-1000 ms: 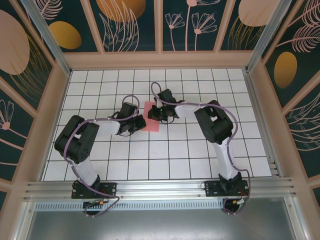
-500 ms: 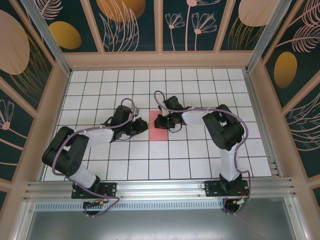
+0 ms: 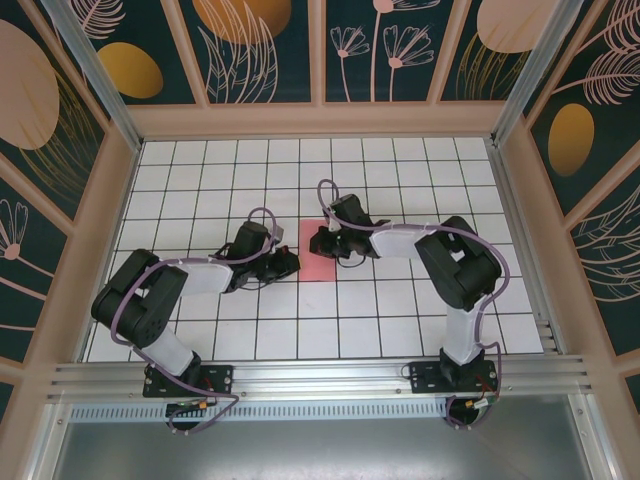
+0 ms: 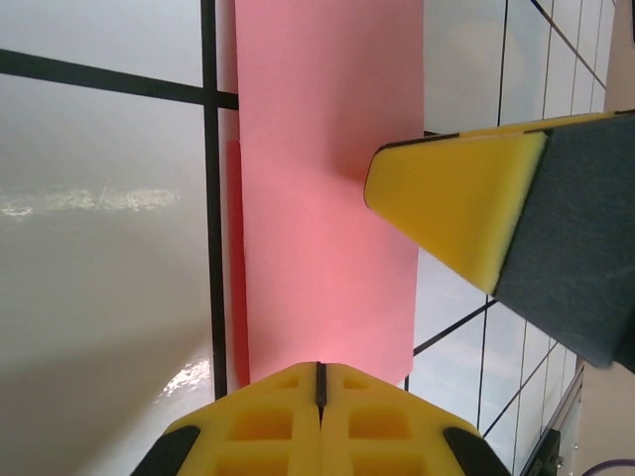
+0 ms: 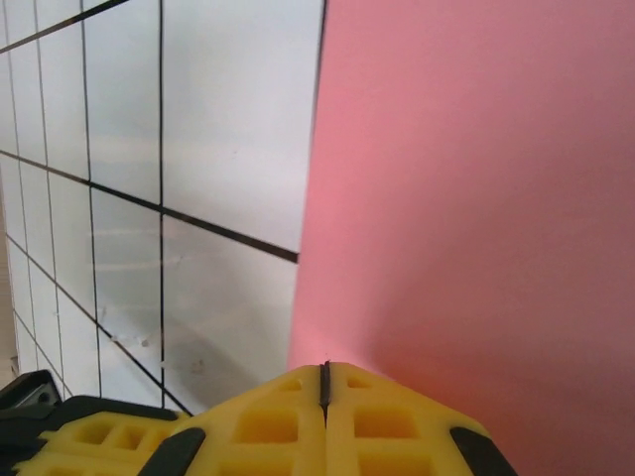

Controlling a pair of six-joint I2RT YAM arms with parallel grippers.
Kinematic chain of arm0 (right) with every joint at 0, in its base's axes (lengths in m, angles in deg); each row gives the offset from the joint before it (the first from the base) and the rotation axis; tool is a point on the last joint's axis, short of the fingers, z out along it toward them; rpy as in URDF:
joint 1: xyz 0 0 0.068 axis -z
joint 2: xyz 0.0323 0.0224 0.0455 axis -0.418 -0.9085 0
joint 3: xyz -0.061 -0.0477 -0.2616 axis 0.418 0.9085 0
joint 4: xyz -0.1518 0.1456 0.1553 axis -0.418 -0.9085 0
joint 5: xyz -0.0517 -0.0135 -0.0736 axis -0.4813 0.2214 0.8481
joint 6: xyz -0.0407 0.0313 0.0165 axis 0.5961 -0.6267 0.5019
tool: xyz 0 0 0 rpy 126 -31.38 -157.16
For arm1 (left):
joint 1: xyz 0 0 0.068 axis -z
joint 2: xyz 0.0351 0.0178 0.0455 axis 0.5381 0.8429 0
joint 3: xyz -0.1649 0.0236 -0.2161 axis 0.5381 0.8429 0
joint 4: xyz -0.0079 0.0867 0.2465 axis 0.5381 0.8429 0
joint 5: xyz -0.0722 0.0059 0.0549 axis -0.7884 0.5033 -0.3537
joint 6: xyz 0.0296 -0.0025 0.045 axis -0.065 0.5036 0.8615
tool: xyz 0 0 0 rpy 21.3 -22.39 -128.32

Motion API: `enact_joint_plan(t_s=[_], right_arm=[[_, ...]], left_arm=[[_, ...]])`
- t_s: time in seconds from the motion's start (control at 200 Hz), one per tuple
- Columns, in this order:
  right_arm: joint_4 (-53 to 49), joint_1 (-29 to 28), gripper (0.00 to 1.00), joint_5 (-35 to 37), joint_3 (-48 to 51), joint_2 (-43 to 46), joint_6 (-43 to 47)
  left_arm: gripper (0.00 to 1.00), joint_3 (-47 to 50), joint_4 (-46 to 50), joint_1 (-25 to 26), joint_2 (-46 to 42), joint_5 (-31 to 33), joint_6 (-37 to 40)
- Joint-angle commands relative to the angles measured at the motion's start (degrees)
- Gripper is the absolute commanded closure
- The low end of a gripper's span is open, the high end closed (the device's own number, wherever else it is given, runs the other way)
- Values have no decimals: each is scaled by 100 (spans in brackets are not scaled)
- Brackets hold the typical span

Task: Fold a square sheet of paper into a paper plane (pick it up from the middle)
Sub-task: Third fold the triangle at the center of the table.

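The square sheet of paper (image 3: 319,268) lies flat on the tiled table as a folded pink-red rectangle, about one tile wide. In the left wrist view the paper (image 4: 327,198) shows a darker lower layer along its left edge. My left gripper (image 3: 295,264) is shut, and its yellow tips (image 4: 319,369) rest at the sheet's near edge. My right gripper (image 3: 314,243) is shut too. It hovers just over the sheet's upper part, with the paper (image 5: 476,218) spreading out ahead of its tips (image 5: 323,369). The right gripper's yellow fingers (image 4: 456,198) also appear over the paper in the left wrist view.
The white gridded table (image 3: 380,320) is boxed in by wooden-framed patterned walls (image 3: 320,118) at the back and sides. An aluminium rail (image 3: 320,378) runs along the near edge by the arm bases. Open tiles surround the paper.
The paper was tilted and partly raised; it now lies flat and square to the grid. Both grippers have come up a little. Their jaws stayed shut.
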Motion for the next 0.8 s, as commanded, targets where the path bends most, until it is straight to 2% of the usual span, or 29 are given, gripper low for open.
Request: enact_joint_plan(t_s=[0.0,0.205,0.555,0.796], right_arm=[[269,-150,98,19,213,195,-268],[416,-253,99,-87,389,102,-491],[508,-281,100,-169,489,-91,-566],[491,-349,100,-344,499,-140,-653]], left_arm=[[97,100,-365,124,-46,-109,-164],[98,106,-462,268,216,29,-311],[100,150,11,271,469,540,-384],[100,172,185,270,472,619,-384]])
